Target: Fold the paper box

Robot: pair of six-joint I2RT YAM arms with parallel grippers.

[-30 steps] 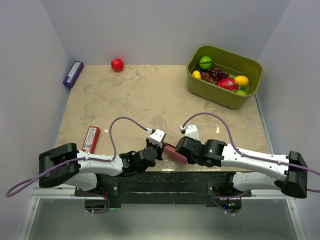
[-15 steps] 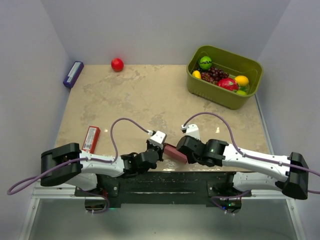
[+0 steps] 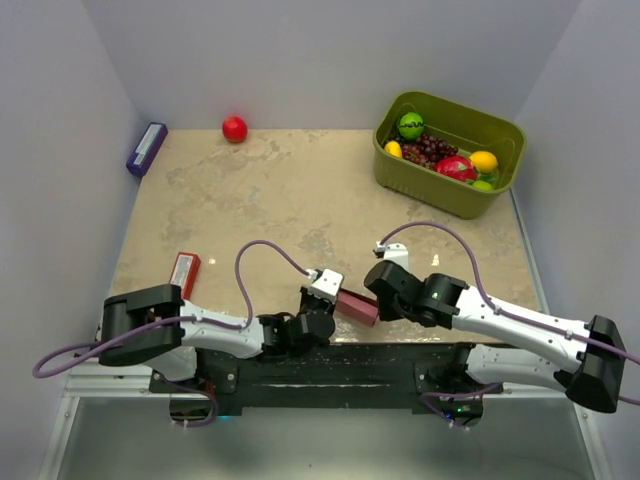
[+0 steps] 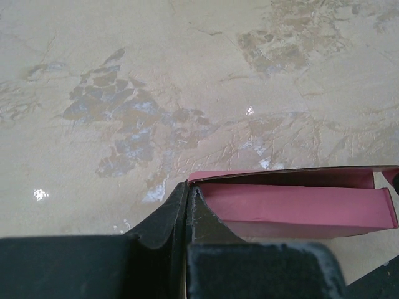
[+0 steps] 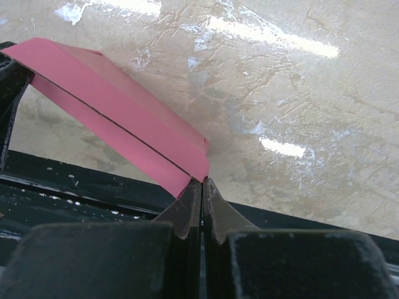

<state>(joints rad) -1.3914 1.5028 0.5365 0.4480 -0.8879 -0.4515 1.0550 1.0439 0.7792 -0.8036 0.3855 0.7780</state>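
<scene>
The pink paper box (image 3: pixel 356 306) is partly folded into a long flat sleeve and is held above the table's near edge between both grippers. My left gripper (image 4: pixel 187 190) is shut on the box's left end (image 4: pixel 293 208), pinching its wall. My right gripper (image 5: pixel 202 184) is shut on the box's other corner (image 5: pixel 118 106). In the top view the left gripper (image 3: pixel 326 300) and the right gripper (image 3: pixel 376 300) sit close together on either side of the box.
A red flat packet (image 3: pixel 183 273) with a white label lies behind the left arm. A purple box (image 3: pixel 146 148) and a red ball (image 3: pixel 234 128) are at the back left. A green basket (image 3: pixel 395 165) of fruit stands at the back right.
Both arms have shifted to the right and a little nearer with the box held between them. The left arm has moved only slightly.
</scene>
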